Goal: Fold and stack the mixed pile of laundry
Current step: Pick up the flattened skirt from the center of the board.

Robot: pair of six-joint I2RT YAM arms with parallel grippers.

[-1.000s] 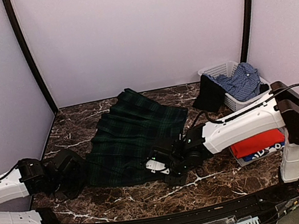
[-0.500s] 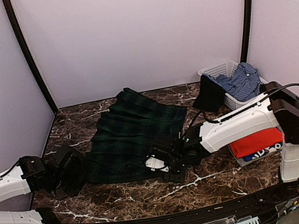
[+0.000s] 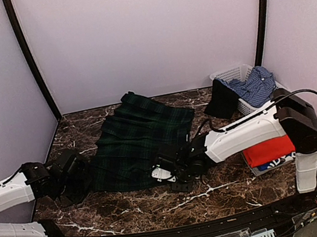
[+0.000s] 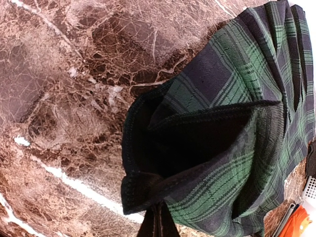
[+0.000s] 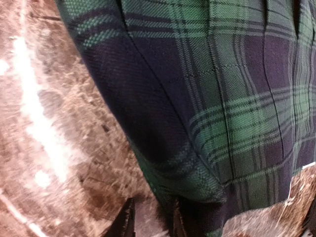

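Skirt (image 3: pixel 140 137) on table (image 3: pixel 80 126) — basket (image 3: pixel 228 73) behind, right

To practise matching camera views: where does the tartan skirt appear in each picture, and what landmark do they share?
Top external: tartan skirt spread out, centre, slightly left.
Left wrist: right side, opening gaping.
Right wrist: upper right, filling most.
Shared landmark: brown marble tabletop beneath it.

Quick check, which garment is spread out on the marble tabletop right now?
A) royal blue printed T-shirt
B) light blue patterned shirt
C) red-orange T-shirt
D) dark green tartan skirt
D: the tartan skirt lies spread on the table, while the light blue shirt sits in the white basket and the red T-shirt is off at the right edge.
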